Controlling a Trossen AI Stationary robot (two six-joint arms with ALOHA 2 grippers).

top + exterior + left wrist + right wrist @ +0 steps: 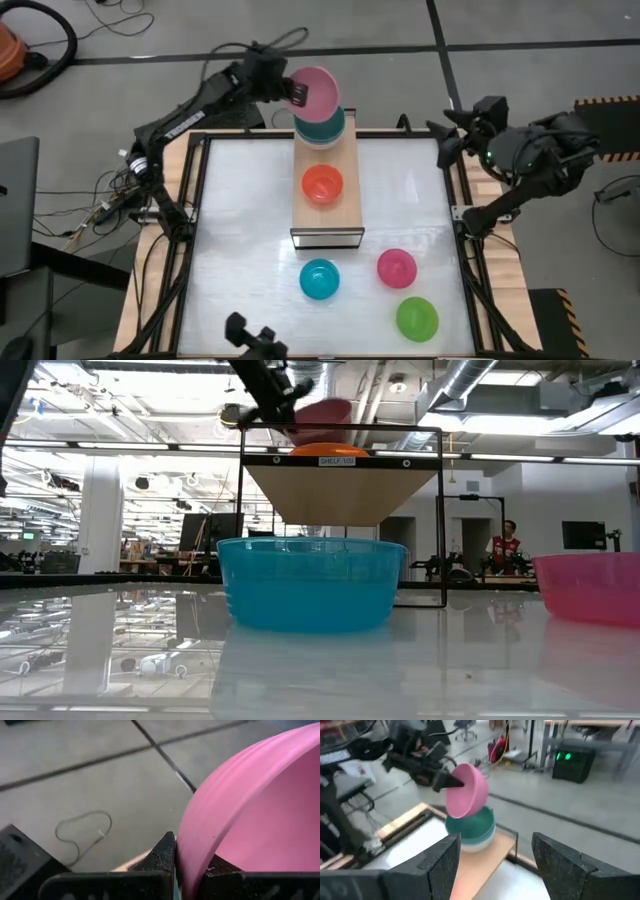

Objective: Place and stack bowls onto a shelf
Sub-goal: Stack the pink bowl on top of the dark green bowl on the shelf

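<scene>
My left gripper [297,93] is shut on a light pink bowl [320,88] and holds it over the far end of the shelf [345,215]. Just under it a stack with a teal bowl [470,827] on top rests on the shelf. A red bowl [322,184] sits mid-shelf. On the table stand a cyan bowl [320,279], a magenta bowl [396,267] and a green bowl [417,317]. At the table's far right corner my right gripper [495,865] hangs open with nothing between its fingers. My left gripper pinches the pink bowl's rim [187,865], one finger [160,857] outside the wall and one [222,870] inside. The fingers come from the table's far left, slanting down. The bowl is tilted and lifted clear above the teal stack.
The shelf stands raised on a dark frame [443,520] in the far middle of the white table [240,230]. A wooden rim [500,280] runs round the table. A dark camera mount [250,335] sits at the near edge. A person [505,545] stands far back in the room.
</scene>
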